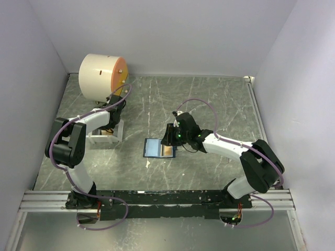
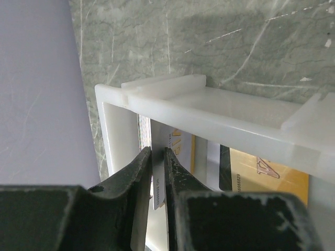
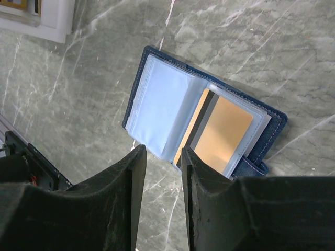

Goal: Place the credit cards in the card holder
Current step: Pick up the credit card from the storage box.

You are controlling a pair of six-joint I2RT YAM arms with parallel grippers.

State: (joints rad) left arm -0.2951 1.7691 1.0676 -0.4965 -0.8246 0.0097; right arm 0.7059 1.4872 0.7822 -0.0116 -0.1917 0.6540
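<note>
One card holder (image 3: 159,112), one white tray (image 2: 172,102)

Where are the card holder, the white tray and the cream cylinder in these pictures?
card holder (image 3: 162,110): right wrist view, on its empty left clear pocket.
white tray (image 2: 209,111): left wrist view, on its near top rail.
cream cylinder (image 1: 99,76): top external view, on its curved side.

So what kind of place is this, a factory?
Probably a small robot test booth: plain white walls box in a marbled table, and a left arm and right arm are bolted to a rail at its near edge.
</note>
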